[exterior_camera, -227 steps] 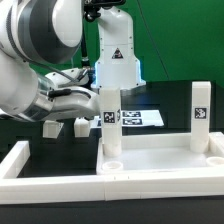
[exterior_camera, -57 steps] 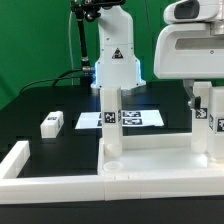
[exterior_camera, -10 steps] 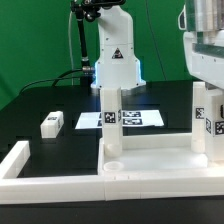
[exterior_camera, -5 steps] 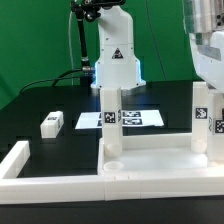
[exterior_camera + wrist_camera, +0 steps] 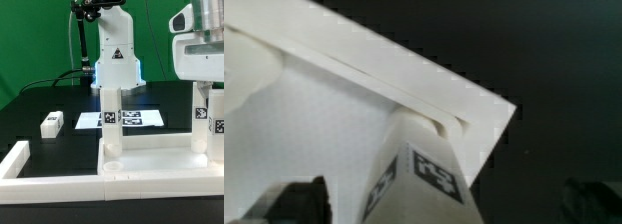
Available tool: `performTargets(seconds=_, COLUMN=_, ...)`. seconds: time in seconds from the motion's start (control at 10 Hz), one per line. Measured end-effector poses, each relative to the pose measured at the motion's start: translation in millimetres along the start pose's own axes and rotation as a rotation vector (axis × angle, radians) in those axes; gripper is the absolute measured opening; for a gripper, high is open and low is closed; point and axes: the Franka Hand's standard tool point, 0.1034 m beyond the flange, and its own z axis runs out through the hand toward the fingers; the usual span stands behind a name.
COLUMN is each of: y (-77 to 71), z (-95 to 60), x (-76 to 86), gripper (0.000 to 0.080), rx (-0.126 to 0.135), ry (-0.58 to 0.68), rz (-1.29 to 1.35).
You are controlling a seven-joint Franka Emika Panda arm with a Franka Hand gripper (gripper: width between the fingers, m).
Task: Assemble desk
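Observation:
The white desk top [image 5: 152, 158] lies in the fence corner with its rim and sockets facing up. One tagged leg [image 5: 110, 118] stands in its far left socket and another leg [image 5: 201, 120] in its far right socket. A third leg [image 5: 52, 124] stands in its near right socket, and a fourth lies loose on the black table at the exterior view's left. My gripper [image 5: 203, 92] hangs over the near right leg's top. In the wrist view my gripper [image 5: 441, 205] straddles this leg [image 5: 434, 170], with both dark fingers clear of its sides. It is open. The desk top's corner [image 5: 331, 90] shows beneath.
The white L-shaped fence [image 5: 50, 186] runs along the front and the exterior view's left. The marker board [image 5: 140, 118] lies flat behind the desk top. The robot base [image 5: 115, 62] stands at the back, with a cable on the table to its left.
Over the last second my hand has shifted only a little over the near right leg. The legs and desk top have not moved.

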Motion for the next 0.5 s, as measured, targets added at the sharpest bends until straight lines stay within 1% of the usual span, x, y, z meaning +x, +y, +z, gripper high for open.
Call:
performTargets(seconds=0.2, y=0.9, z=-0.2, x=1.6, gripper=0.0649, rx=-0.002, ry=0.003, rz=-0.124)
performTargets(seconds=0.3, y=3.4, z=-4.3, x=3.1, gripper=0.0649, rx=-0.011, ry=0.012, rz=-0.358)
performTargets(seconds=0.4, y=4.3, z=-6.7, x=9.7, gripper=0.0649, rx=-0.021, ry=0.021, rz=-0.567)
performTargets(seconds=0.5, y=5.5, z=-5.9, x=13.2, gripper=0.0649, rx=-0.028, ry=0.020, rz=-0.624)
